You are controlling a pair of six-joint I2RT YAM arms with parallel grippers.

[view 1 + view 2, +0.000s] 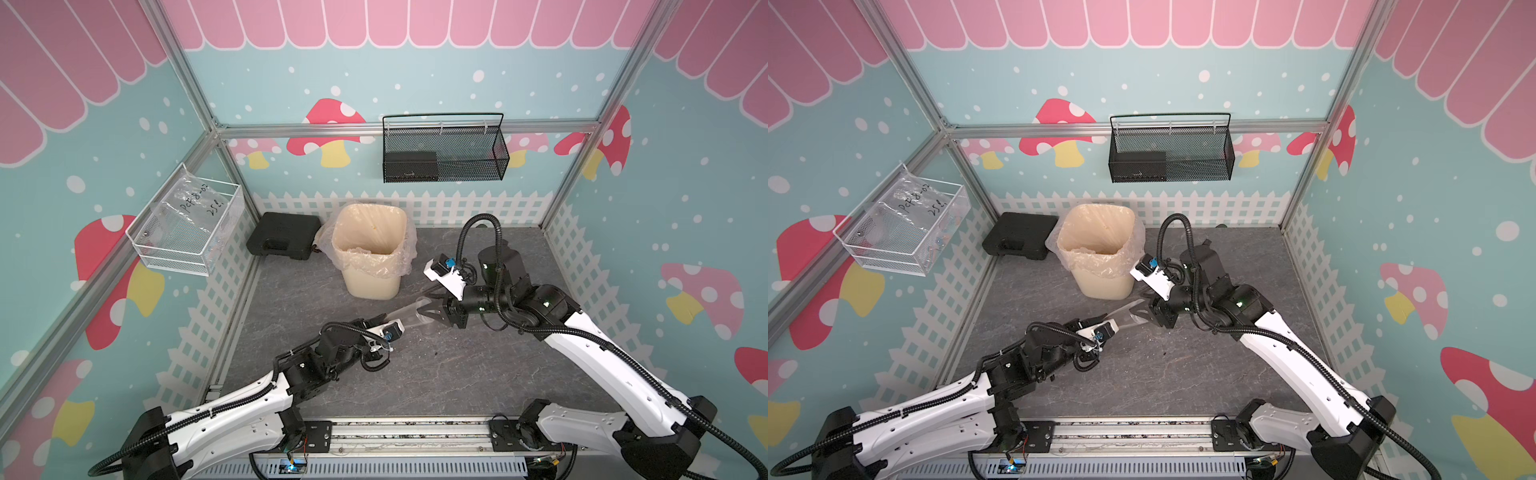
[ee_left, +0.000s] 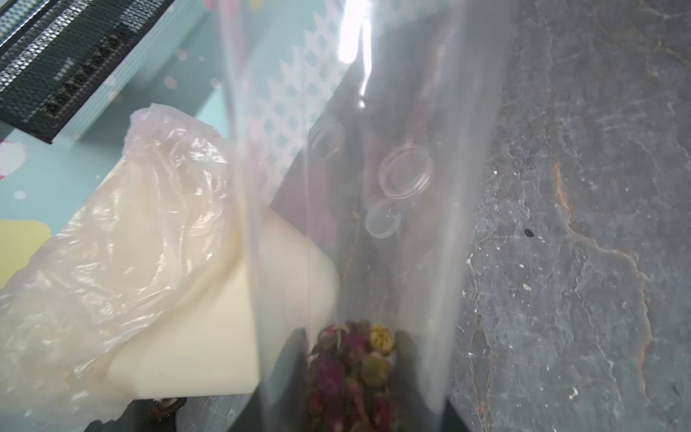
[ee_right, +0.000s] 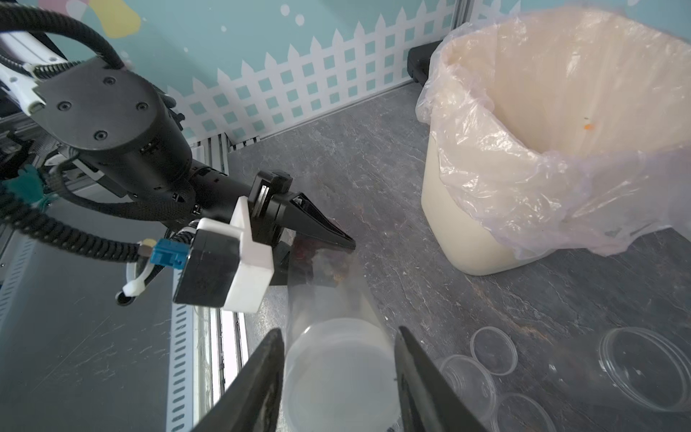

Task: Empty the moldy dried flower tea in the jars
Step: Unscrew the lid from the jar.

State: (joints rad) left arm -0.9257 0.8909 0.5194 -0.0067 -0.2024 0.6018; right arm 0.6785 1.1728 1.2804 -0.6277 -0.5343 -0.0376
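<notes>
Hanging jar [image 1: 411, 312] lies just beside waste bin [image 1: 370, 286].

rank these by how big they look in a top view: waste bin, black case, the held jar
Largest to smallest:
1. waste bin
2. black case
3. jar, though it is clear and its outline is faint

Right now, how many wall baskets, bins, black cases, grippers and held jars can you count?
wall baskets: 2, the black mesh basket and the white wire basket
waste bin: 1
black case: 1
grippers: 2, the left gripper and the right gripper
held jar: 1
total: 7
</notes>
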